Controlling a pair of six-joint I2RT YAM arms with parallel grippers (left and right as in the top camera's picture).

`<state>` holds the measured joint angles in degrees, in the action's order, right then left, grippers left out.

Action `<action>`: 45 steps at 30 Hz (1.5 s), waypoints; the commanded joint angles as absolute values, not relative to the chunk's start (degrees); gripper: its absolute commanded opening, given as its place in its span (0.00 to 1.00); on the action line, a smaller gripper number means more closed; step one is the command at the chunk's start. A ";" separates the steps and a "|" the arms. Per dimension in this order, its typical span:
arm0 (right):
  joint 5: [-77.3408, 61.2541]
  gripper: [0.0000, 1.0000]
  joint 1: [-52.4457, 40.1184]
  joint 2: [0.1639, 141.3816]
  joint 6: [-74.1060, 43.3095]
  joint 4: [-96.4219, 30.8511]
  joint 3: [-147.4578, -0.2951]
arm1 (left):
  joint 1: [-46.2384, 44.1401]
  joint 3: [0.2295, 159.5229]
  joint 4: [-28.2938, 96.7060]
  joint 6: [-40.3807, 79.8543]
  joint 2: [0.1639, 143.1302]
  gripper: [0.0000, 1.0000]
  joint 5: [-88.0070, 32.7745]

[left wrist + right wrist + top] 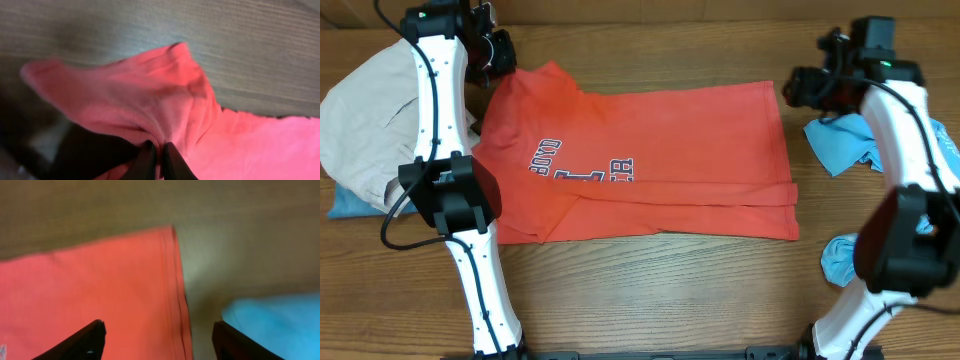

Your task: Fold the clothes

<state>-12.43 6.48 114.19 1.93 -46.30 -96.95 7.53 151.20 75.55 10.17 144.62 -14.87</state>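
Note:
The red-orange T-shirt (650, 160) lies spread on the table, lettering up, its lower part folded over. My left gripper (500, 55) is at its far left sleeve. In the left wrist view the jaws (159, 155) are shut on a pinch of the red cloth (150, 95). My right gripper (800, 88) hovers open over the shirt's far right corner; its fingers (159, 335) straddle the hem (175, 280), empty. The sky-blue shirt (845, 140) lies crumpled at the right and shows in the right wrist view (280, 325).
Beige trousers (365, 120) lie piled at the left, with a blue garment edge (345, 205) under them. Another light-blue bunch (840, 260) lies by the right arm's base. The table (670, 290) is bare wood in front.

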 commanded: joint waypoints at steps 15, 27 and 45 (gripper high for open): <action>-13.87 0.71 5.08 134.63 3.03 -24.08 -100.09 | 6.52 152.07 79.07 10.50 143.02 0.09 -14.39; -14.24 0.57 2.33 135.81 3.05 -22.55 -100.09 | 6.31 152.07 79.24 10.52 143.02 0.10 -14.39; -0.03 0.16 3.20 135.68 -6.24 -27.00 -101.73 | 6.37 152.09 80.38 10.46 143.02 0.06 -14.41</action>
